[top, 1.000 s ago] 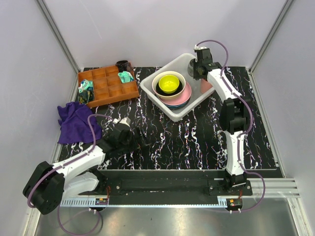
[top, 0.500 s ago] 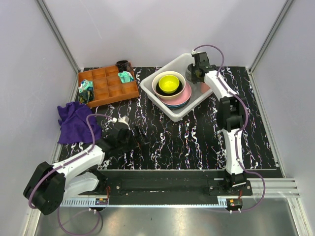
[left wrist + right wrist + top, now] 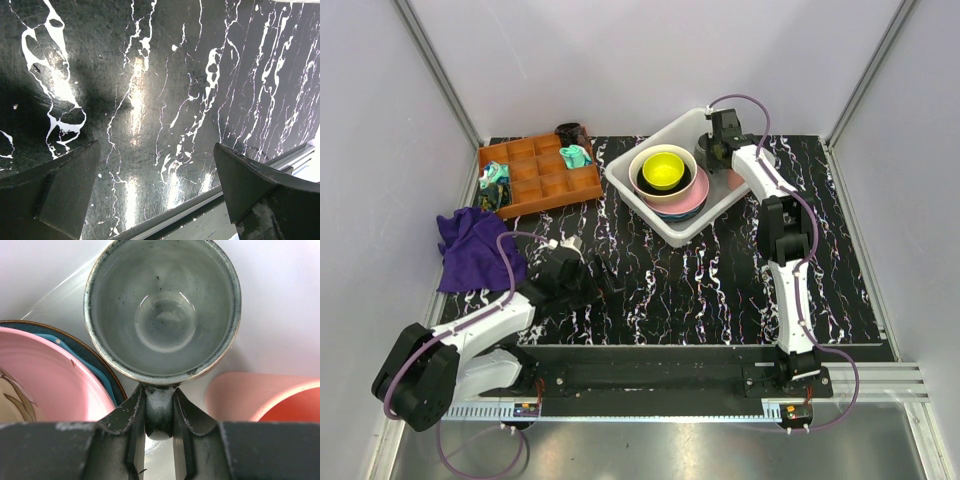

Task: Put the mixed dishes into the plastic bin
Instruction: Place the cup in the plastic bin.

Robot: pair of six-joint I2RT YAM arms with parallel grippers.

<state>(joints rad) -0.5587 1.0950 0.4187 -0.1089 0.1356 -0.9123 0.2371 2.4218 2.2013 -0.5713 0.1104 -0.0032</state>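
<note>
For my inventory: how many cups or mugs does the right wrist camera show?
2: grey mug in the right gripper, pink cup beside it. Others may be hidden.

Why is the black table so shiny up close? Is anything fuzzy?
Left wrist view: light glare streaks the table, and the left claw looks soft, too near the lens. Right wrist view: the grey mug is sharp, with small glints inside; the pink cup is blurry. Top external view: even light.

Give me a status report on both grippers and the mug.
Left gripper open, empty, over the table. Right gripper shut on grey mug, by its handle, inside plastic bin. Pink cup close alongside.
</note>
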